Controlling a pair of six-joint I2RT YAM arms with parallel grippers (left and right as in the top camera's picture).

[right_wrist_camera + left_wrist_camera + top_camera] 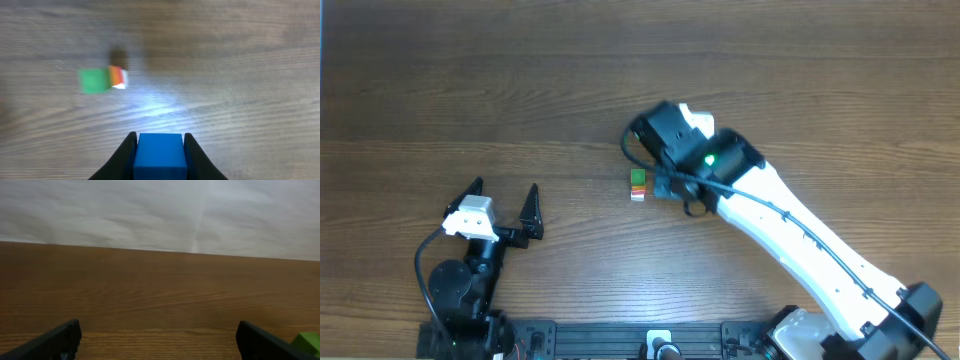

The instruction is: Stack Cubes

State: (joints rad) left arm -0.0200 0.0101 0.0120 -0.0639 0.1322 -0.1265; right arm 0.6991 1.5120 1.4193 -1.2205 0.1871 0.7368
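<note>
**Right pincer holds a blue cube beside a small stack**

From above we see a brown wooden table [520,80]. Near its middle stands a stack [638,185] of four cubes, with green on top, orange then red beneath it and white lowest. The right arm [800,235] reaches in from five o'clock, and its dark head sits just at three o'clock of the stack.

From that arm's wrist we see the right pincer [160,136] closed on a blue cube [160,157], one finger pressed to each side. The blue cube is held over bare wood, near the stack but apart from it and not over it.

The left pincer [504,186] rests well off at nine o'clock of the stack, its fingers spread wide. In its wrist view the green cube [308,342] shows just beside one finger.
</note>
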